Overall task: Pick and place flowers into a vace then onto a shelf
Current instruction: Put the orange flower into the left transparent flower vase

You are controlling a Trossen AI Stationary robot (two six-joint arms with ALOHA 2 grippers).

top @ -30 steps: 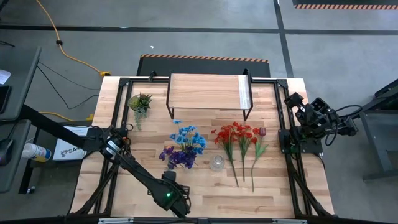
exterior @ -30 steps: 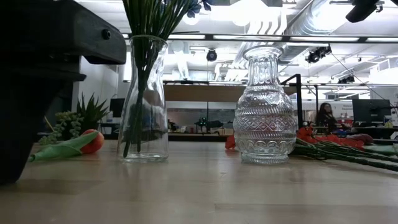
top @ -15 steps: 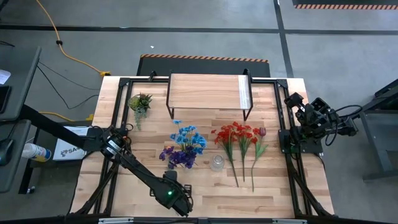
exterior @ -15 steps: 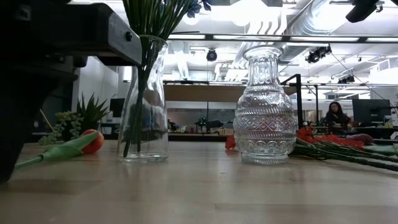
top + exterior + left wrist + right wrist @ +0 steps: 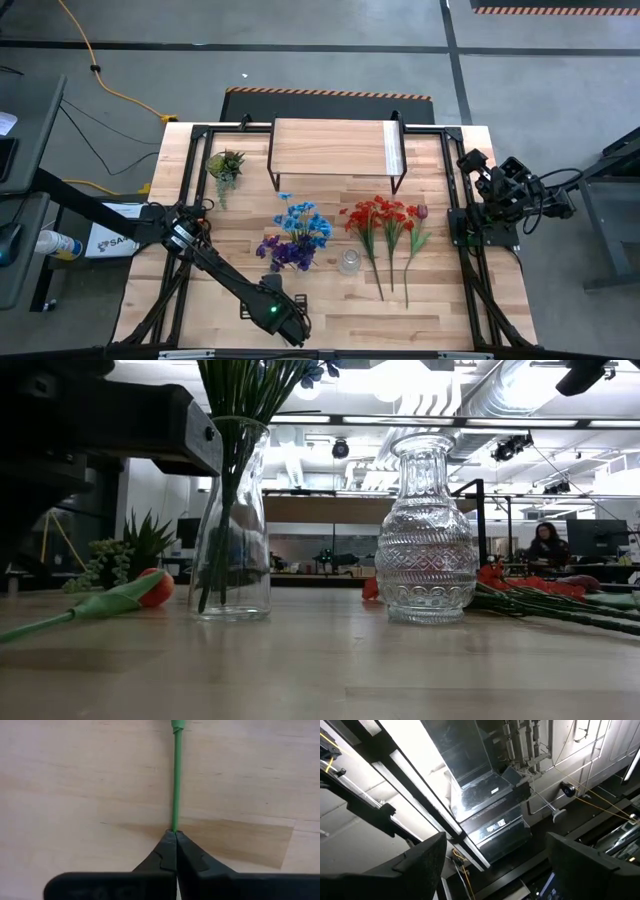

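Note:
An orange flower [image 5: 150, 588] with a long green stem [image 5: 176, 775] lies on the table near its front edge, and my left gripper [image 5: 175, 839] [image 5: 285, 322] is shut on that stem. Blue and purple flowers [image 5: 297, 232] stand in a clear vase [image 5: 232, 530]. Beside it stands a patterned glass vase [image 5: 425, 535] [image 5: 349, 262] with nothing in it. Red flowers [image 5: 383, 222] and a maroon tulip [image 5: 421, 211] lie flat to its right. The shelf [image 5: 335, 150] stands at the table's far edge. My right gripper [image 5: 495, 850] is parked open at the table's right edge, pointing up. My left gripper pinches the orange flower's green stem [image 5: 175, 822] between its two fingertips, at the end away from the bloom. The fingers point down from above. The stem runs straight away from the tips over the table, and the bloom [image 5: 152, 586] rests on the wood.
A small spiky potted plant [image 5: 226, 165] stands at the far left of the table. The black frame rails [image 5: 455, 215] run along both sides. Bare wood [image 5: 400, 320] lies along the near edge to the right of my left gripper.
My left gripper has shut on the orange flower's stem. In the low view the dark finger that stood on the table at the left has drawn aside, and more of the stem shows. The flower still lies on the table.

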